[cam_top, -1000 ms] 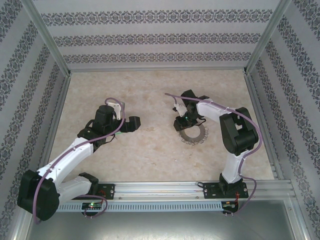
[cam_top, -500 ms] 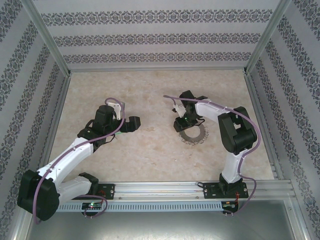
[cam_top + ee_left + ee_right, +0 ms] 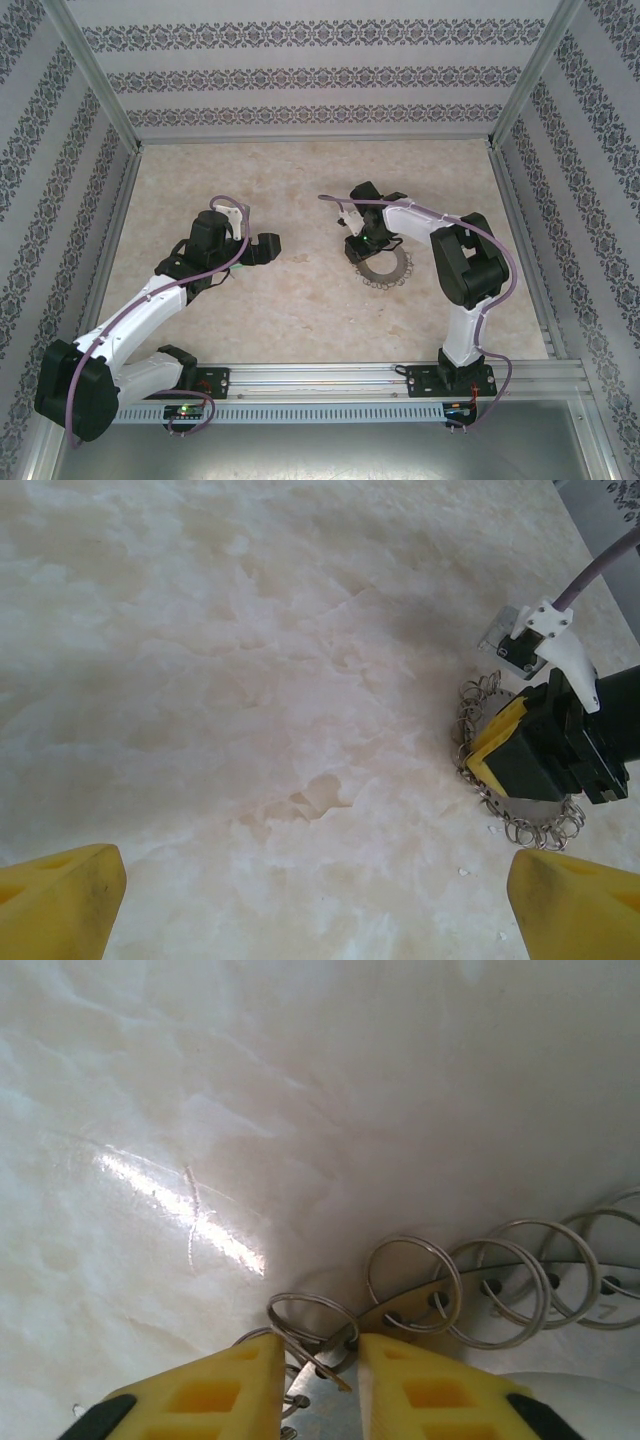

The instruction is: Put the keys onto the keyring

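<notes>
The keyring (image 3: 388,270) lies flat on the bench (image 3: 300,310), right of ctr, at the tips of my right fingers (image 3: 361,247). Right wrist view: it is a flat metal plate w/ a row of holes along its edge and one small wire loop through each hole; the loops fan out toward upper right. My right fingers (image 3: 265,1385) point down at the left edge of the keyring (image 3: 455,1305), yellow tips nearly together w/ a narrow gap btwn them. One loop sits in that gap. I cannot tell whether the tips pinch it or only straddle it. My left fingers (image 3: 266,246) are spread wide, hovering over bare bench left of ctr, well apart from the keyring (image 3: 480,695).
</notes>
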### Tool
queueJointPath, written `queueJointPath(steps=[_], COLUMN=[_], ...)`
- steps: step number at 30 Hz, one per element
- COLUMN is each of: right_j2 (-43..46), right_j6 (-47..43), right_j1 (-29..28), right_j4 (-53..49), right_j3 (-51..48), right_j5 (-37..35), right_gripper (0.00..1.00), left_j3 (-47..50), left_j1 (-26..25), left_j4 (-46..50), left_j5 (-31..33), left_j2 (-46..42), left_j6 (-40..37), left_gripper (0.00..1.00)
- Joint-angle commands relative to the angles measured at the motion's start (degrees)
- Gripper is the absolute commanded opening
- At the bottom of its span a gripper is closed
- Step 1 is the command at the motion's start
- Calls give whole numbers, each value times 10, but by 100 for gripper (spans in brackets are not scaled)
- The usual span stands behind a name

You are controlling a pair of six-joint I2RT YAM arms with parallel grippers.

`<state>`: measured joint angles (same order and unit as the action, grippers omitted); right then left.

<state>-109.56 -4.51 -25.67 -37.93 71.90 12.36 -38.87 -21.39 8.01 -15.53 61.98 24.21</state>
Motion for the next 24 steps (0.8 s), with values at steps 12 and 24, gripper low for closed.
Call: queueJointPath(steps=[12, 24], right_j2=[58, 80], right_j6=[2, -12], right_j1=[-6, -7], right_j4=[0, 25], right_j3=[-38, -52], right_j5=[-9, 45], right_gripper=[10, 0], left_j3=[-9, 0], left_j1=[-3, -3], left_j4=[18, 23], left_j5=[8, 10], left_j2=[-8, -25], left_j6=[-17, -19], left_gripper=[98, 98])
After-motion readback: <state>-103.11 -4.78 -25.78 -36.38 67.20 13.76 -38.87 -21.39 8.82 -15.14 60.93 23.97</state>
